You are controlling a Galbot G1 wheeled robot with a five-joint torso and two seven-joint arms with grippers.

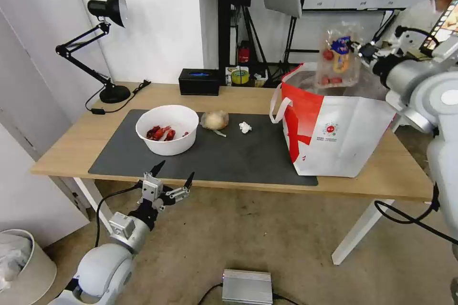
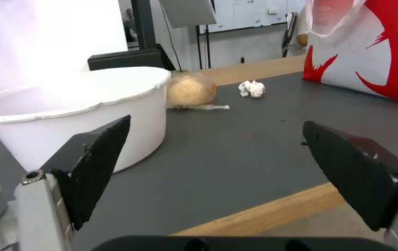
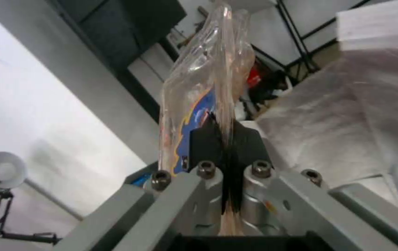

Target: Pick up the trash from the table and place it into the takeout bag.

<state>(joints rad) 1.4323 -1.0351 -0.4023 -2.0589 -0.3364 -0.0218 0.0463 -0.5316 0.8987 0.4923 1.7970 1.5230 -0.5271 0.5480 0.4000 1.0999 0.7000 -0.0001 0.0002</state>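
My right gripper (image 1: 357, 49) is shut on the clear plastic packet (image 1: 338, 55), holding it upright above the open mouth of the takeout bag (image 1: 334, 128). In the right wrist view the black fingers (image 3: 205, 143) pinch the packet (image 3: 208, 76) over the bag's foil lining (image 3: 329, 122). On the dark mat (image 1: 238, 152) sit the white bowl (image 1: 167, 128) with red shellfish scraps, the beige plastic-wrap ball (image 1: 215, 119) and the small tissue ball (image 1: 245, 127). My left gripper (image 1: 172, 176) hangs open just off the table's front edge, short of the bowl (image 2: 78, 111).
A black desk lamp (image 1: 107, 47) and its cable stand at the table's back left. A black rectangular box (image 1: 199, 81) sits at the back edge. A white bin (image 1: 21, 267) and a grey metal box (image 1: 247, 287) rest on the floor.
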